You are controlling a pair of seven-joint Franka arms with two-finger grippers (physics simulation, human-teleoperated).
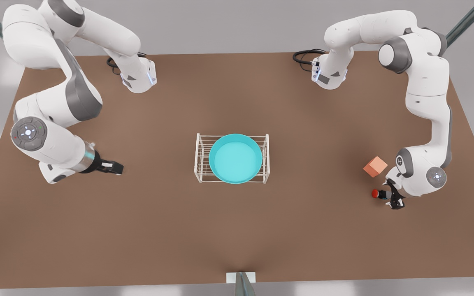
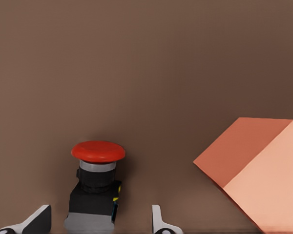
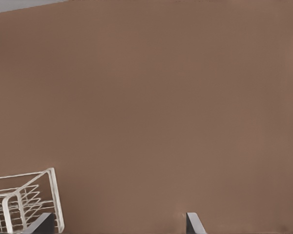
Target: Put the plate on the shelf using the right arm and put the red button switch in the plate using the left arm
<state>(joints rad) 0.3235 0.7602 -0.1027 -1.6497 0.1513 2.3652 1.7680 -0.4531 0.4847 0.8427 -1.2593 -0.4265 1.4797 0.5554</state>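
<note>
The turquoise plate (image 1: pixel 235 158) lies on top of the white wire shelf (image 1: pixel 199 158) at the table's middle. The red button switch (image 1: pixel 377 193) lies on the table at the front view's right, a red cap on a dark body (image 2: pixel 94 195). My left gripper (image 1: pixel 390 198) is down at it, open, with one finger on each side of the switch body (image 2: pixel 98 222). My right gripper (image 1: pixel 112 167) hangs open with nothing in it at the front view's left, well clear of the shelf, a corner of which (image 3: pixel 24 200) lies just beyond its fingers (image 3: pixel 118 224).
An orange cube (image 1: pixel 375 166) sits close beside the switch, just behind the left gripper (image 2: pixel 256 170). The brown table (image 1: pixel 237 230) spreads wide in front of the shelf.
</note>
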